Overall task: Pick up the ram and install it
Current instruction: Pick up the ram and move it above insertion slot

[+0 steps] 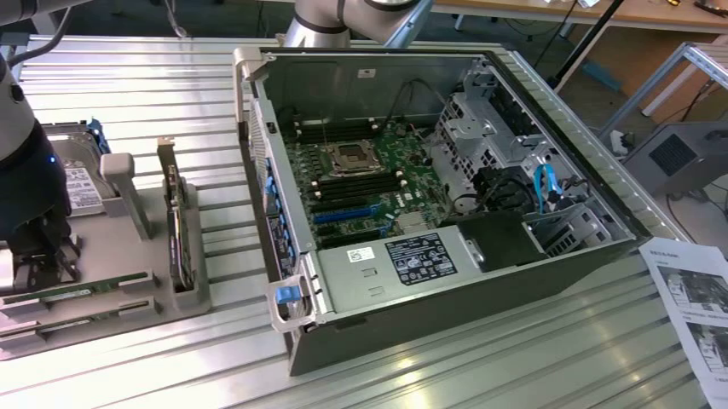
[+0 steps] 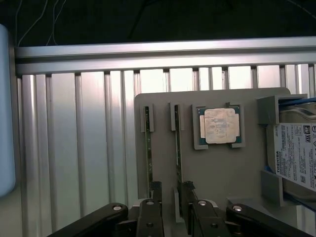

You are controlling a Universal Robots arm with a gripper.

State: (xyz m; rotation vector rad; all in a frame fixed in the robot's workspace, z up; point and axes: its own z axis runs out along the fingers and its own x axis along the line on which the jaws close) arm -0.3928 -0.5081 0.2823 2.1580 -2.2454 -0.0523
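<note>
My jaws stand partly open, with one black fingertip [image 2: 156, 190] on each side of the long thin green ram stick [image 2: 177, 148], at the end nearest me. The stick stands on edge in its slotted grey holders. A clear gap shows between it and at least one fingertip, so I have hold of nothing.

Just beside it, outside my jaws, an identical second green stick [image 2: 147, 158] stands parallel in its own holders. Both sit on a flat grey plastic tray [image 2: 162, 123]. On the ram's other side a square silver processor chip [image 2: 218, 126] lies flat in a grey frame. Beyond the chip, a boxy hard drive with a white label [image 2: 296, 153] rests between grey blocks.

The tray lies on a ribbed aluminium surface [image 2: 74, 148], at the exterior view's left. Farther off, toward the exterior view's right, an open dark computer case [image 1: 455, 349] lies on its side. Its green motherboard [image 1: 381, 162] faces up, with long black slots [image 1: 355, 183] just beside the processor socket [image 1: 347, 155]. At the far right a printed white sheet [image 1: 694, 298] lies on the surface.
</note>
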